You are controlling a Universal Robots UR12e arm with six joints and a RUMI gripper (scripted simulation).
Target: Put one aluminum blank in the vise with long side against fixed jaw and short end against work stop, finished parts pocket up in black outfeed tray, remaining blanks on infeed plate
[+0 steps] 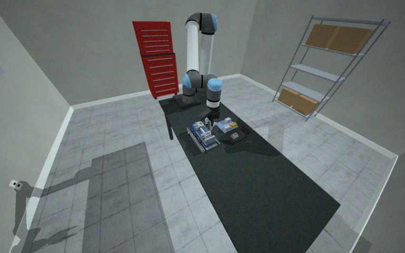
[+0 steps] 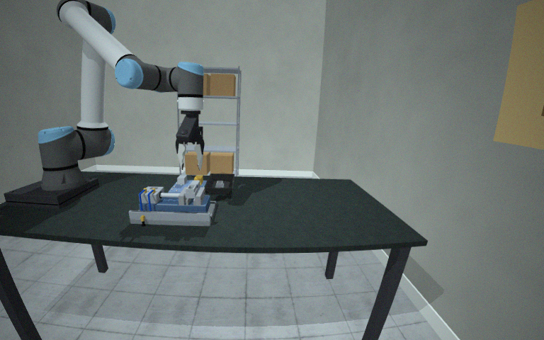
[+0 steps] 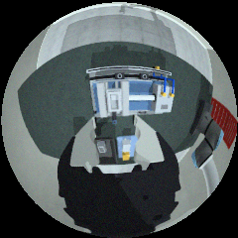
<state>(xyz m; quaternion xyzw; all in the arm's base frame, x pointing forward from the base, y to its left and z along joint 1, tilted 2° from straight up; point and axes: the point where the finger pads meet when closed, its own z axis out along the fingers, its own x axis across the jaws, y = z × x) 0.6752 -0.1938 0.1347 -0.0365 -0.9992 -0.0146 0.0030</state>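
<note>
Brass blank (image 1: pixel 233 124) flat on infeed plate (image 1: pixel 220 124).

Open air under the gripper (image 2: pixel 189 156) — vise (image 2: pixel 176 199) and infeed plate (image 1: pixel 222 125) close below.

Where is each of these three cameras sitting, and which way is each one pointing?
Top: high in a room corner, looking down at the table, with the whole arm in view.
Exterior: beside the table at about its height, looking across at the vise, the arm and the open, empty tool.
Wrist: on the arm's end, looking down between the fingers.
All three show the vise.
</note>
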